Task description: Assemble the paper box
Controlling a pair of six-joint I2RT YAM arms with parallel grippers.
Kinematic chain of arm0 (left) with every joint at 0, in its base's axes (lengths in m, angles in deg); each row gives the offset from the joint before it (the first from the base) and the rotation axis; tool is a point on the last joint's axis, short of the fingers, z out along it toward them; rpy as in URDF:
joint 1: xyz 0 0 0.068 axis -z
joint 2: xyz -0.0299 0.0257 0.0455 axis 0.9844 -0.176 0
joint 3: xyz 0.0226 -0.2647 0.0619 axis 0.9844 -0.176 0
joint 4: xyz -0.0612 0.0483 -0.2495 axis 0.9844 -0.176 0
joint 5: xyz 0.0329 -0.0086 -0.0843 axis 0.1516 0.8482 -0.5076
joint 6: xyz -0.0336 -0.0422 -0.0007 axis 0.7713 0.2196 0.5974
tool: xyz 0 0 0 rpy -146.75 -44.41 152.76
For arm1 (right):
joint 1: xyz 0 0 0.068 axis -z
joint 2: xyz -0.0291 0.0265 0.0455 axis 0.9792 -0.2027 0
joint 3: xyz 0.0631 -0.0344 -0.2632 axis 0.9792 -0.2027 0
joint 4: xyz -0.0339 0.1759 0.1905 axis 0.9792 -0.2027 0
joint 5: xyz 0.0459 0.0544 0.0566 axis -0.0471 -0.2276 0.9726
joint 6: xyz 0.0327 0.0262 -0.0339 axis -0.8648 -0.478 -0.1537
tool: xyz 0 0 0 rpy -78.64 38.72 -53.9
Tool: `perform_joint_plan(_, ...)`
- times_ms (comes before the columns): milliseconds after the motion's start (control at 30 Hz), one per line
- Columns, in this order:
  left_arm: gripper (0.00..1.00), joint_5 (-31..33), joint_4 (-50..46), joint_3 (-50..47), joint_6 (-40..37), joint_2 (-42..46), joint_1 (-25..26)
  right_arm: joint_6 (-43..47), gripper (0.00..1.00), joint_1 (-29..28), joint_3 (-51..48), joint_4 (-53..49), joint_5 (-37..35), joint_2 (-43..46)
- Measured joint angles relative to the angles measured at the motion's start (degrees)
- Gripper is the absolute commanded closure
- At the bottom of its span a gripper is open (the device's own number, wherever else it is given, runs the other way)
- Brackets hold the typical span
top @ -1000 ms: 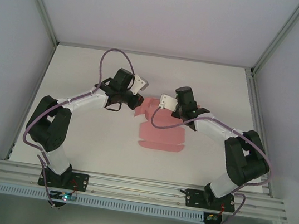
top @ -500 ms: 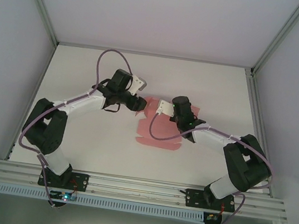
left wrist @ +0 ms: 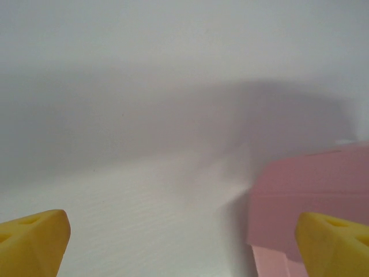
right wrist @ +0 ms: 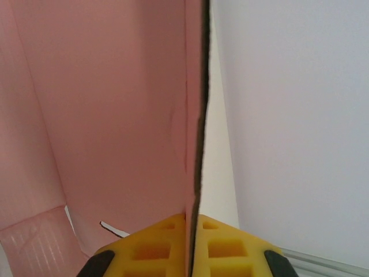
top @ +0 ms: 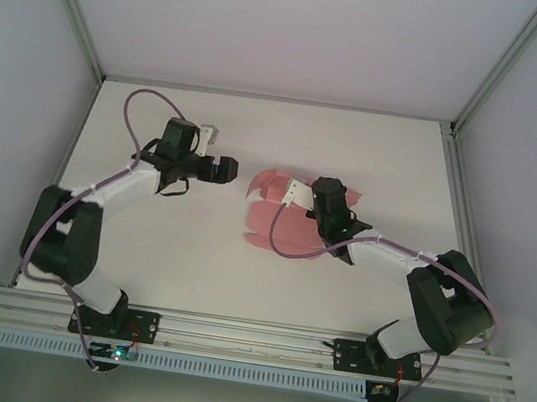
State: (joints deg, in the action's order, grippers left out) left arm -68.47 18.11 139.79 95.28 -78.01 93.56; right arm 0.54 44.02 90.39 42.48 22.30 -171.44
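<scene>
Right jaws pinch paper box (right wrist: 115, 104) (thin, pink).

The white table (top: 189, 260) carries 1 pink paper box (top: 299, 234), resting near its middle.

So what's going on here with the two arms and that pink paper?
The two arms are assembling a paper box on the white table. The right gripper is shut on an edge of the pink sheet, which is partly folded up rather than lying flat. The left gripper is open, just left of the sheet and not touching it.
</scene>
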Motion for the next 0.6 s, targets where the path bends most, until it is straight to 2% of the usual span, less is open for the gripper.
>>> perform_joint_plan(133, 0.13, -8.68, -1.03, 2.86, -2.27, -7.06, 1.05, -0.07, 1.0, -0.11, 0.0, -0.76, 0.2, 0.02)
perform_joint_plan(233, 0.24, -13.9, -2.67, 4.26, -5.75, -8.52, 3.06, -0.31, 1.0, -0.13, 0.0, -1.62, 0.2, 0.02)
perform_joint_plan(267, 0.25, -15.04, -3.26, 4.66, -7.02, -8.57, 4.17, -0.42, 1.0, -0.24, 0.0, -2.03, 0.2, 0.02)
perform_joint_plan(333, 0.32, -16.28, -4.11, 5.42, -9.22, -8.57, 6.4, -0.42, 1.0, -0.57, 0.0, -2.8, 0.13, 0.02)
perform_joint_plan(433, 0.36, -17.33, -4.48, 5.81, -11.72, -8.57, 9.22, -0.37, 1.0, -1.66, 0.0, -3.72, -0.57, 0.02)
perform_joint_plan(600, 0.38, -17.86, -4.52, 5.49, -13.64, -8.68, 10.67, -0.42, 1.0, -3.02, 0.0, -5.81, -1.95, 0.13)
